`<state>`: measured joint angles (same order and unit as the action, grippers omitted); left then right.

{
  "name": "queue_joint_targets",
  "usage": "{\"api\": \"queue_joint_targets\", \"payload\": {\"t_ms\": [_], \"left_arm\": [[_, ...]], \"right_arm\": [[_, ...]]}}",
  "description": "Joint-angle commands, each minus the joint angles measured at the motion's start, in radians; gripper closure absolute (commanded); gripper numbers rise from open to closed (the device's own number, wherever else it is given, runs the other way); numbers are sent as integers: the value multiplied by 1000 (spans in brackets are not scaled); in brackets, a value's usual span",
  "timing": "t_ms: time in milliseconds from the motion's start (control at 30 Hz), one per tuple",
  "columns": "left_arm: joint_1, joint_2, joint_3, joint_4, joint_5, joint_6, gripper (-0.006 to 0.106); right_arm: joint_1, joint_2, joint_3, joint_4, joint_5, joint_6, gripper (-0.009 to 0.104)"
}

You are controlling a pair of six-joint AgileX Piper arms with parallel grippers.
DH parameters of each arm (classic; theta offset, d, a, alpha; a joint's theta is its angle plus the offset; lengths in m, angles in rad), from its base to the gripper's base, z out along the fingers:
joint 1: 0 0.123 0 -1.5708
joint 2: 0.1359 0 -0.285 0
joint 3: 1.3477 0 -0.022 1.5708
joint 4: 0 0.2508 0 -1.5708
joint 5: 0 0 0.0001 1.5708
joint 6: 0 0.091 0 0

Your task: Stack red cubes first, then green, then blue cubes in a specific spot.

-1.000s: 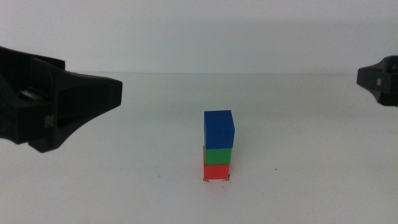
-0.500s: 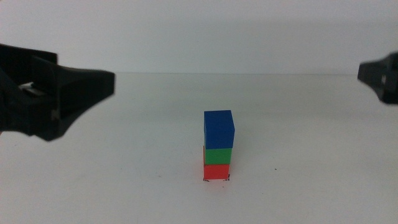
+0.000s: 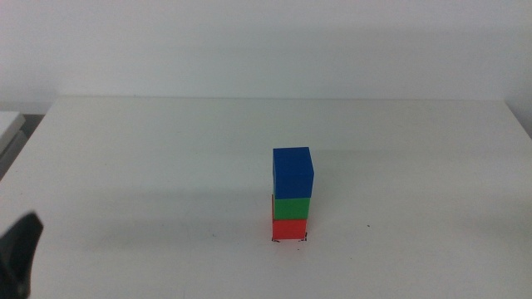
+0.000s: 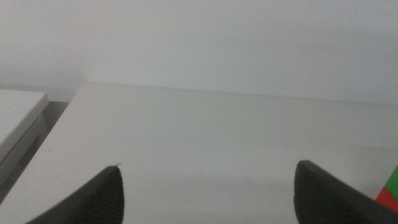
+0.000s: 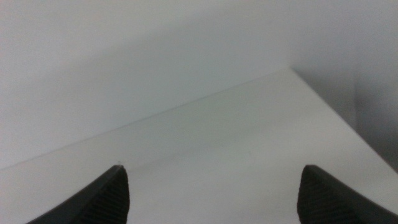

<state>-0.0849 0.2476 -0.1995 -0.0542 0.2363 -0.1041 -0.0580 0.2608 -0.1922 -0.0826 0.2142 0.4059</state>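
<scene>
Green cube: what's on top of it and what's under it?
The blue cube sits on the green cube, and the red cube is under it on the table. Their touching faces are covered. Both grippers, left and right, are open and away.

Little of the robot shows. The left tool point(image 4: 208, 202) has two dark charcoal jaws, matte, each tapering to a rounded, slightly pointed tip. The right tool point(image 5: 211, 199) has the same pair: dark, smooth, wedge-shaped. In the middle view, one black, blunt-ended piece of the left tool point(image 3: 18, 253) shows.
</scene>
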Motion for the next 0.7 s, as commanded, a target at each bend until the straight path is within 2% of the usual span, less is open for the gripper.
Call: {"api": "queue_joint_targets", "payload": {"t_ms": [0, 133, 267, 667], "left_arm": [[4, -96, 72, 14, -31, -1, 7], [4, -248, 157, 22, -31, -1, 7], [4, -248, 200, 69, -41, -1, 7], [4, -248, 200, 65, -47, -1, 7]], "right_arm": [[-15, -100, 68, -21, -11, -11, 2], [-15, -235, 163, -21, -33, -11, 2], [-11, -261, 192, -21, -31, -11, 2], [-11, -261, 192, -32, -31, -11, 2]]}}
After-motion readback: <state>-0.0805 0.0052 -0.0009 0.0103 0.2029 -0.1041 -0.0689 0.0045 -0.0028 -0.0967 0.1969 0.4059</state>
